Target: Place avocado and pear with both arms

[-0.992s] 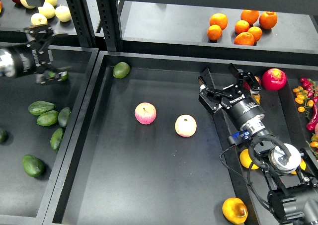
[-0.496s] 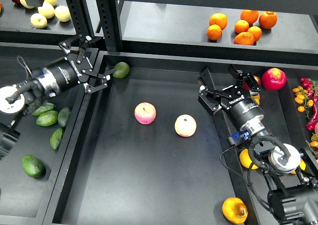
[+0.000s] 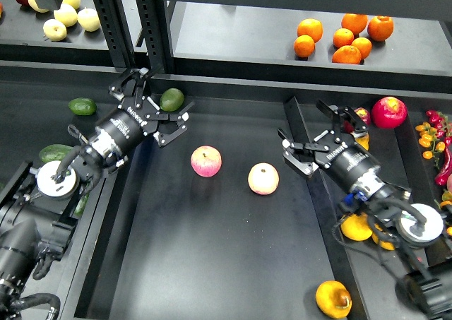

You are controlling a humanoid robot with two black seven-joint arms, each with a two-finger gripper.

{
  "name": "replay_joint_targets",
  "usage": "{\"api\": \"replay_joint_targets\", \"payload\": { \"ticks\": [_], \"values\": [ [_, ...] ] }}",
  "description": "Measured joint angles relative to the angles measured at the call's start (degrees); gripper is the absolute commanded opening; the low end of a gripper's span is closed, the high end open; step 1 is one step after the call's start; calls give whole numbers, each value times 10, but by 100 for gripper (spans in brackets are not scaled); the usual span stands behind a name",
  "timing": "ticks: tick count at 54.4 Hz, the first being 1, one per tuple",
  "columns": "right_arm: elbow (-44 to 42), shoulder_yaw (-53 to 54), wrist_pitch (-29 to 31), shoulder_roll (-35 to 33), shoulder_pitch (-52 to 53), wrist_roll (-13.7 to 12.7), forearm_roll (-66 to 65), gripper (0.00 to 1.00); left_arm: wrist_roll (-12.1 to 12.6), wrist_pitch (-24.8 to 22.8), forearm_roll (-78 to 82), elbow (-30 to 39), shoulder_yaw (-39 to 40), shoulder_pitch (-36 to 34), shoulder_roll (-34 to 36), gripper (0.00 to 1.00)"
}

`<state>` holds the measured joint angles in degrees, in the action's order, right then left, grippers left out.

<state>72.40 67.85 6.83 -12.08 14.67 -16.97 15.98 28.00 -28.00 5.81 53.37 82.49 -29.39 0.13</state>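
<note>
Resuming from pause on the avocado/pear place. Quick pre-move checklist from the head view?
1. Left gripper open: ok, fingers spread, nothing between them.
2. Right gripper open: ok, fingers spread, nothing held.
3. Avocado target in view: cannot tell which is meant; one avocado lies at the centre tray's back-left corner beside the left gripper, another in the left bin.
4. Pear in view: ok, at the bottom right, far from the right gripper.
5. Centre tray has bare floor: ok, only two apples in the middle.
</note>
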Motion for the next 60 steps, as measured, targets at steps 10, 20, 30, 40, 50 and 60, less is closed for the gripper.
{"api": "replay_joint_targets", "payload": {
  "ticks": [10,20,30,40,50,60],
  "values": [
    [3,-42,11,-50,14,-11,1,100,0,0,0,16,24,41,-1,99],
    [4,-65,13,-64,27,-21,1,100,0,0,-1,31,34,83,-1,99],
    [4,-108,15,-101,53,-40,0,100,0,0,-33,62,34,121,-1,99],
    [4,-178,36,-155,94,-55,0,100,0,0,-118,106,27,172,-1,99],
    [2,-275,97,-237,155,-105,-7,100,0,0,-139,132,23,216,-1,99],
    [-4,-373,190,-313,243,-110,-51,100,0,0,-140,139,23,235,-1,99]
  ]
}}
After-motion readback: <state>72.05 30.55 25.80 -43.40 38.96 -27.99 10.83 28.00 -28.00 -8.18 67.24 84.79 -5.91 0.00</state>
